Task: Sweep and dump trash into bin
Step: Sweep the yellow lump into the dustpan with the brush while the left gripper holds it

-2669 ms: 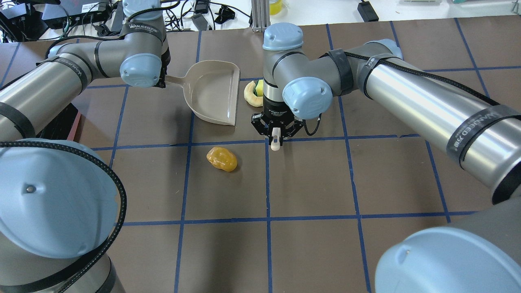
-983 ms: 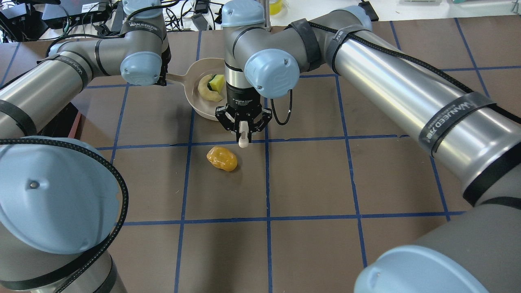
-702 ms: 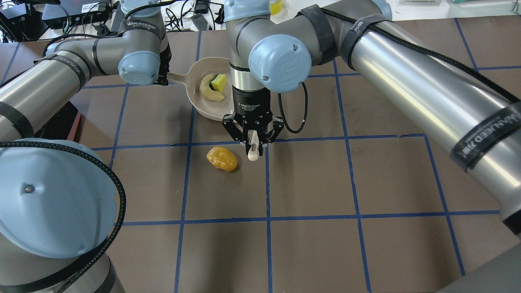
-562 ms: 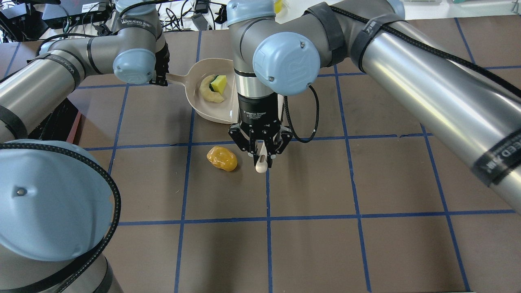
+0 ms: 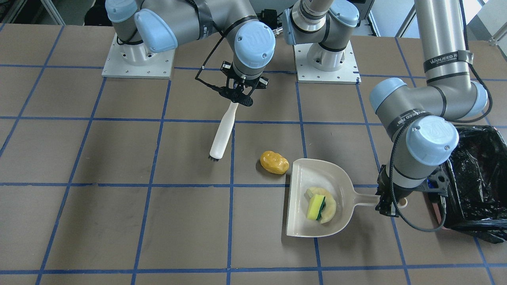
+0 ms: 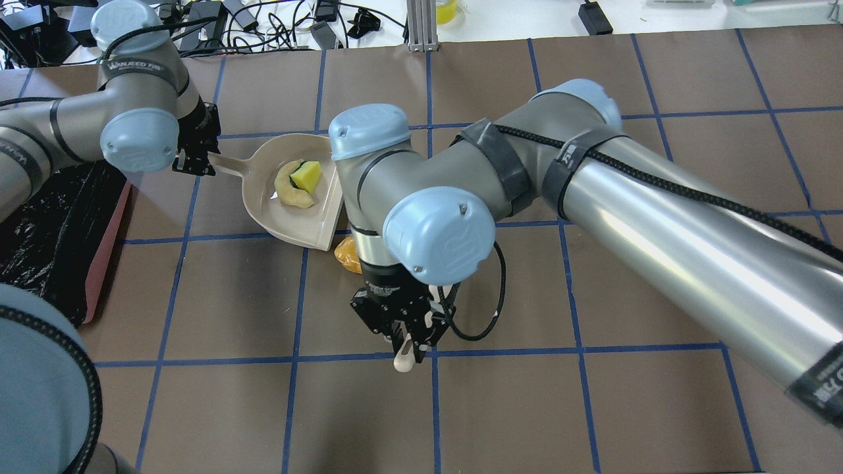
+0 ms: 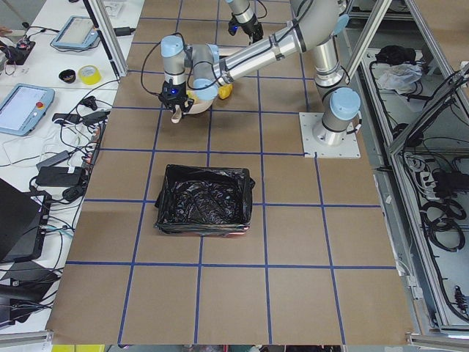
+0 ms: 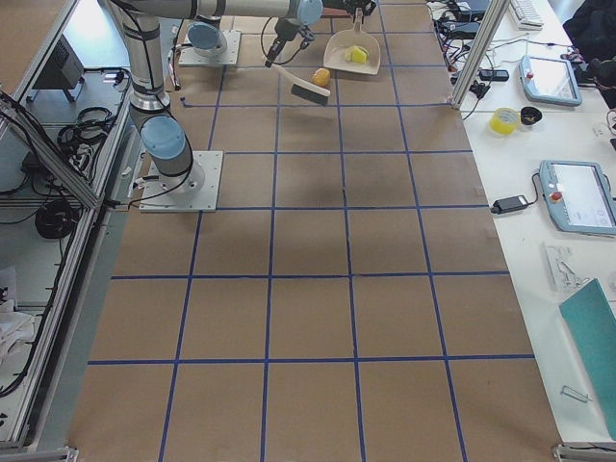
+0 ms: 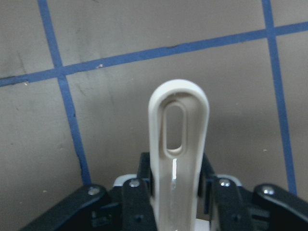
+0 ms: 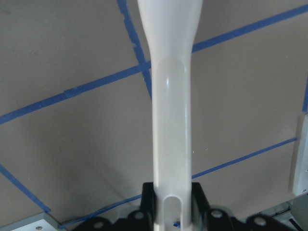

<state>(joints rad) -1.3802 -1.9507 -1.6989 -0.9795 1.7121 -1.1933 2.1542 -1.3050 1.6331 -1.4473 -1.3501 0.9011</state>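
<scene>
The beige dustpan is held above the table with my left gripper shut on its looped handle. Inside it rest two pieces of trash: a pale crescent and a yellow-green sponge. The orange lump sits on the table just outside the pan's mouth, half hidden by my right arm in the overhead view. My right gripper is shut on the cream brush, whose bristles hang beside the lump, opposite the pan. The black-lined bin stands behind the left arm.
Both arm bases are bolted at the robot's edge of the table. Cables and electronics crowd the far edge. Blue tape lines mark a grid on the brown surface. Side tables with tablets flank the operators' side.
My right gripper has drawn the brush back toward the robot, past the orange lump. The left arm has moved the dustpan left and nearer, so its mouth now sits by the lump.
</scene>
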